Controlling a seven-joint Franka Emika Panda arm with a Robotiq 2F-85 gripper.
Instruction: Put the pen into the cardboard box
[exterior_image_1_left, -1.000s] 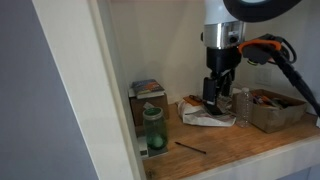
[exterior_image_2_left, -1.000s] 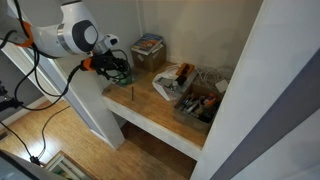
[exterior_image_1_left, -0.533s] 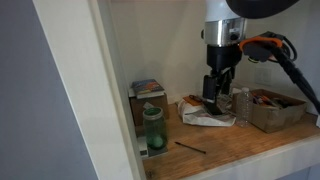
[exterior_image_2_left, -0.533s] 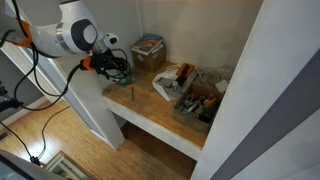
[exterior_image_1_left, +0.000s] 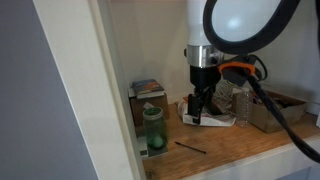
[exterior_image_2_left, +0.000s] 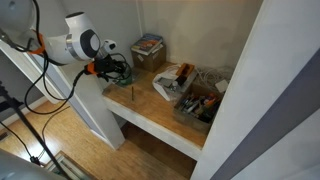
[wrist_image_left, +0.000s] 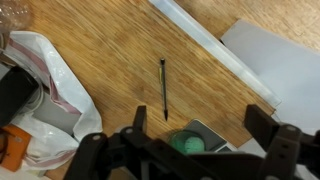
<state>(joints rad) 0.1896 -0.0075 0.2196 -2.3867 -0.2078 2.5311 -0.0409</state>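
Note:
The pen is thin and dark and lies flat on the wooden shelf; it also shows in an exterior view. My gripper is open and empty. It hangs above the shelf, over the spot between the pen and a green-capped bottle. In an exterior view the gripper is above and behind the pen. The cardboard box stands at the far end of the shelf, partly behind my arm's cable. It holds several tools in an exterior view.
The green bottle stands by the white door frame. A stack of books sits in the back corner. A crumpled plastic bag with items lies mid-shelf. The wooden shelf has an open front edge.
The arm has swung away from the box end of the shelf toward the bottle and pen. The pen has not moved. The gripper stays open.

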